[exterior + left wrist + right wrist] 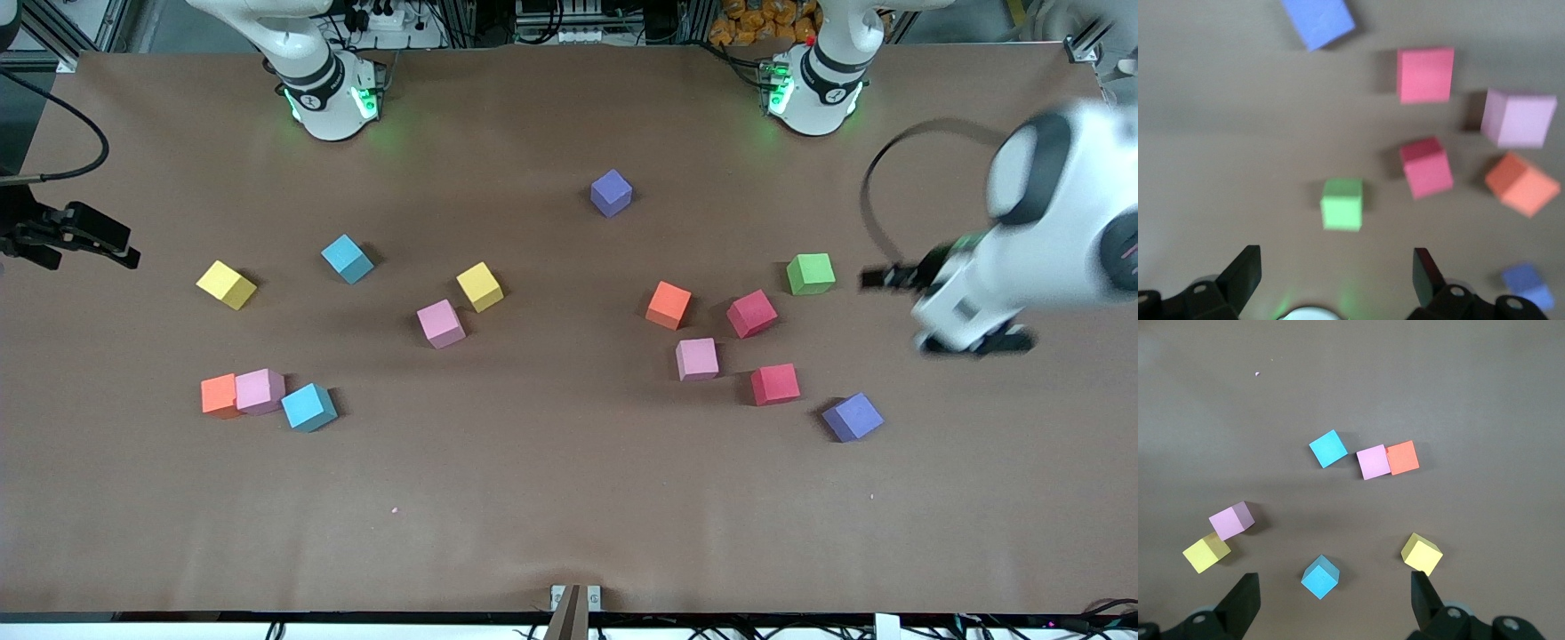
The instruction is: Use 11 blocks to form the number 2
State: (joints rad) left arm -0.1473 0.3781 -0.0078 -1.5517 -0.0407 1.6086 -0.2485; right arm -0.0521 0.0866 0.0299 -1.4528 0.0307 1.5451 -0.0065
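Fourteen blocks lie loose on the brown table (551, 498) in two scattered groups, not lined up into any digit. Toward the left arm's end, in the middle band of the front view, sit a green block (810, 273), a red block (751, 313) and an orange block (668, 305), with a pink block (696, 358), a second red block (774, 384) and a purple block (853, 417) lower in the frame. Another purple block (611, 192) stands alone in the upper middle. Toward the right arm's end are a blue block (347, 259), a yellow block (226, 284), a second yellow block (480, 286) and a pink one (441, 323) just beside it. Lower in the frame, an orange cube (219, 396) touches a pink cube (260, 391), with a blue cube (308, 407) just beside that. The left gripper (1335, 280) hangs over the table at the left arm's end, near the green block, its fingers spread wide and holding nothing. The right gripper (1335, 600) hangs at the table's edge at the right arm's end, also spread wide and holding nothing.
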